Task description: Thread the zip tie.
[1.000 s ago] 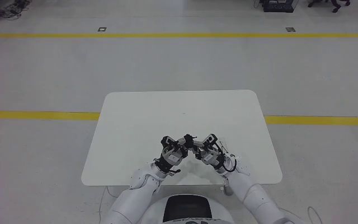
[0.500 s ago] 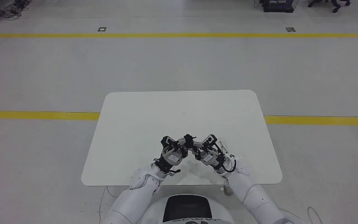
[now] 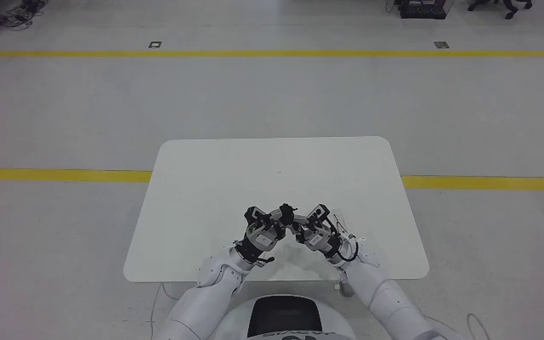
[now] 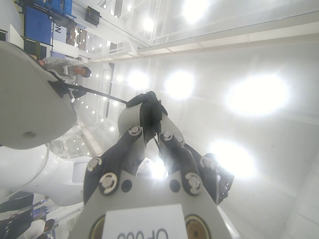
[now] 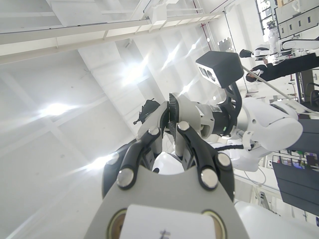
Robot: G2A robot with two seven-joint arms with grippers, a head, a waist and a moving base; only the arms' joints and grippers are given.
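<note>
Ideally, with the left gripper [image 4: 149,115] clamped on the zip tie [image 4: 99,93] and the right gripper's [image 5: 169,110] fingers together, seemingly on its tail, threading needed small, steady moves.

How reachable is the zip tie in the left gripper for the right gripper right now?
Probably yes, within reach. The right gripper sits tip to tip with the left gripper, which is shut on the zip tie, and the tie's strap runs across toward it with nothing between them.
</note>
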